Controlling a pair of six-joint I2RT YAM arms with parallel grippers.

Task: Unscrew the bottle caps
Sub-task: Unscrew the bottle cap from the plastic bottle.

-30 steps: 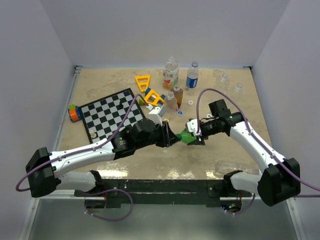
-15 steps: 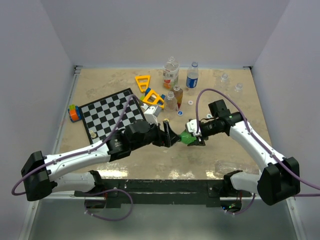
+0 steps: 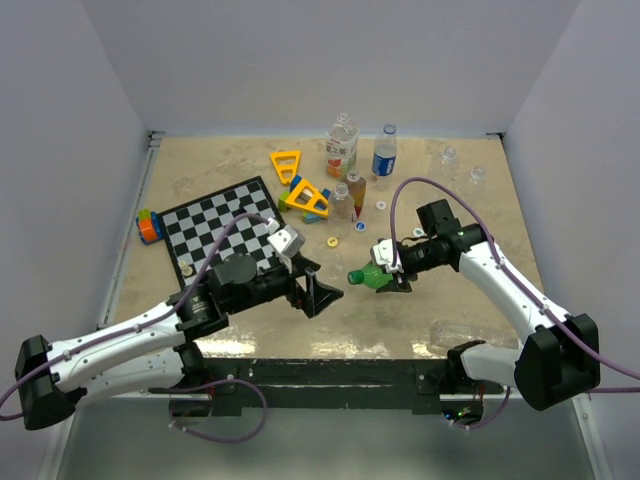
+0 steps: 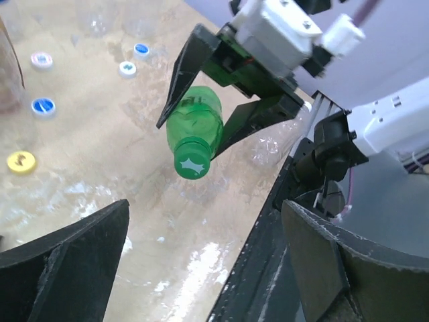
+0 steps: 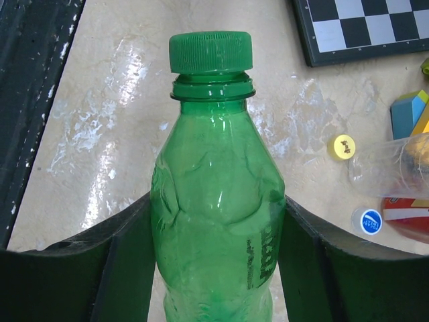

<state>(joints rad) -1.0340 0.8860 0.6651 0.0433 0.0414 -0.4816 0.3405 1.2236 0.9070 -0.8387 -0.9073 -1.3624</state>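
Note:
The green bottle [image 3: 374, 277] hangs sideways above the table, my right gripper [image 3: 387, 268] shut on its body. Its green cap [image 3: 354, 276] sits on the neck and points left. In the right wrist view the bottle [image 5: 218, 221] fills the space between the fingers, with the cap [image 5: 210, 51] at the top. My left gripper [image 3: 322, 293] stands wide open a short way left of the cap, touching nothing. In the left wrist view the cap [image 4: 192, 164] faces me, beyond the parted fingers [image 4: 80, 248]. Loose yellow [image 3: 333, 242] and blue [image 3: 360, 226] caps lie on the table.
Bottles with an orange label [image 3: 341, 147] and a blue label [image 3: 385, 152] stand at the back, with small clear ones [image 3: 449, 158] to their right. A chessboard [image 3: 225, 228] lies on the left, yellow triangular frames [image 3: 286, 164] behind it. The table's front edge [image 3: 330, 355] lies close below both grippers.
My left gripper was shut on the green cap. It has opened wide and pulled back to the left, away from the bottle. The right gripper and bottle have held still.

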